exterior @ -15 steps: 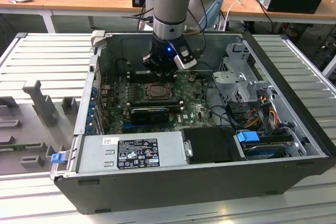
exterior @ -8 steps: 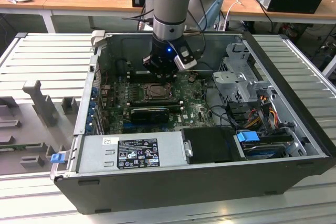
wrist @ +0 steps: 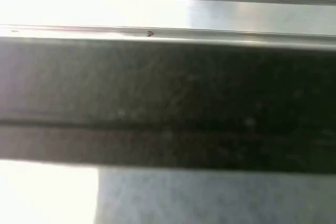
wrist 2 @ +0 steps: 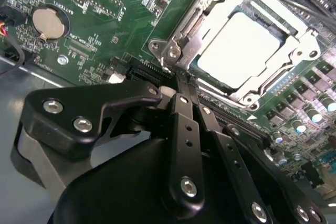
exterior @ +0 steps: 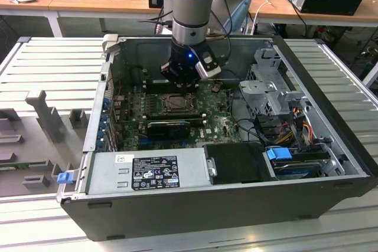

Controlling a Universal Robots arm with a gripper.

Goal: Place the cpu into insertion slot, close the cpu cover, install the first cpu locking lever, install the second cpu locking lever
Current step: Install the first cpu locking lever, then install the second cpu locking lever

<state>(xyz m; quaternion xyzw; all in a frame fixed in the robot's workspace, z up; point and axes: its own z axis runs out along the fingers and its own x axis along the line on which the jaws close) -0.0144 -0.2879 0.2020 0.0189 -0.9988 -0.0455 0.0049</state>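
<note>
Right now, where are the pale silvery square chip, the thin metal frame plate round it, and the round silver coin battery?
Pale silvery square chip [wrist 2: 240, 45]: second wrist view, middle of its face.
Thin metal frame plate [wrist 2: 202, 17]: second wrist view, one side bar.
Round silver coin battery [wrist 2: 47, 21]: second wrist view, its centre.

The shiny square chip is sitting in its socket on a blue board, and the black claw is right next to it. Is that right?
Not quite: the board is green, not blue, as the second wrist view shows. The cpu does sit in its socket, with the gripper right beside it.

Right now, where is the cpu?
The cpu sits in the insertion slot, framed by the cpu cover, just beyond the gripper in the second wrist view.
</note>
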